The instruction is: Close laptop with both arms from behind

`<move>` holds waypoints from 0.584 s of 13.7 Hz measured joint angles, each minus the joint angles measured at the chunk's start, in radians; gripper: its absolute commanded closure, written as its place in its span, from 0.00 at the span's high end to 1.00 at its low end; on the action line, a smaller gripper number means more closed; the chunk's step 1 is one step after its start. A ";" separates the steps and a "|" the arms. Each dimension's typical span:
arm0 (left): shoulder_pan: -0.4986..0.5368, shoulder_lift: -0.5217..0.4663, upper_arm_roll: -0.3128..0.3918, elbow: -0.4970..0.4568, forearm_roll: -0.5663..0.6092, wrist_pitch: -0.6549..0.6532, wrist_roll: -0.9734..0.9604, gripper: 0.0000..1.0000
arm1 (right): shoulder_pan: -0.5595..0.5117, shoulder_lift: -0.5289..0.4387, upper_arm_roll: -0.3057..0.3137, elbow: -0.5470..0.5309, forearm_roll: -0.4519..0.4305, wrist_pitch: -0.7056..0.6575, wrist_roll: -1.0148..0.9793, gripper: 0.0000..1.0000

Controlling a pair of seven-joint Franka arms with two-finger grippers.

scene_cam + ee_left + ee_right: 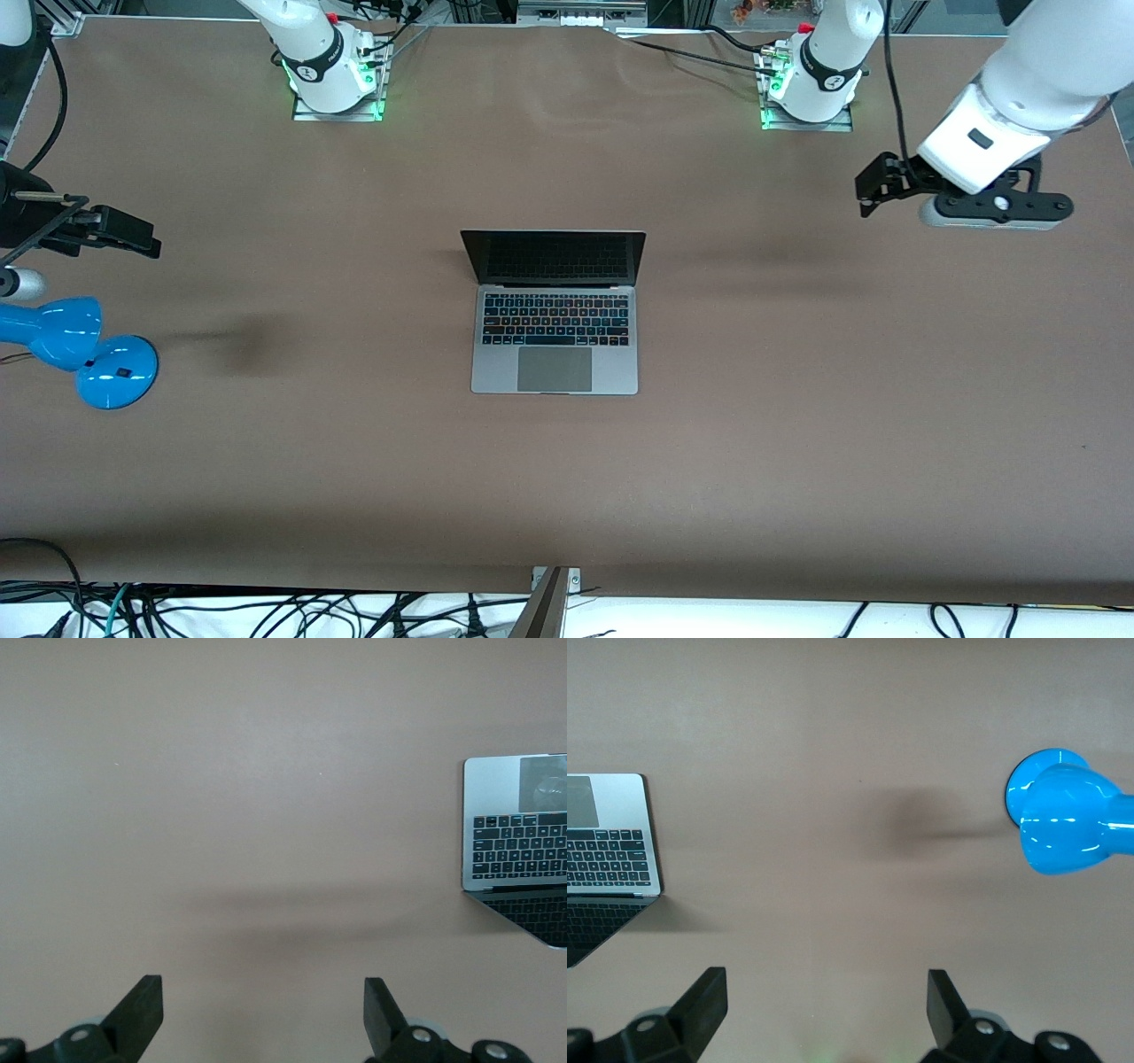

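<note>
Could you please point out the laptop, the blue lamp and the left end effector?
laptop (555, 368), front view, on its trackpad.
blue lamp (116, 372), front view, on its round base.
left end effector (264, 1014), left wrist view, midway between its open fingertips.

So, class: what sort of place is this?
Probably a robotics lab: two white arms bolted to a brown table, cables trailing off its edge, and one open laptop laid out for a test.

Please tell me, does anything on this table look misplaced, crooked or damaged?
Nothing looks damaged or spilled. The slim silver-grey laptop sits square, lid open. The one unrelated item is a glossy blue desk lamp at the right arm's end of the table. The left gripper and right gripper hang open over bare table.
</note>
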 measured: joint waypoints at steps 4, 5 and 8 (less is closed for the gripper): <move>-0.002 0.000 -0.055 -0.001 -0.046 0.000 -0.072 1.00 | -0.001 0.001 0.000 0.000 0.000 0.000 0.000 1.00; -0.002 0.000 -0.067 -0.001 -0.050 0.000 -0.094 1.00 | -0.001 0.002 0.000 0.000 0.000 0.000 0.000 1.00; -0.002 -0.001 -0.136 -0.002 -0.053 0.000 -0.185 1.00 | -0.001 0.005 0.000 0.000 0.000 0.000 0.000 1.00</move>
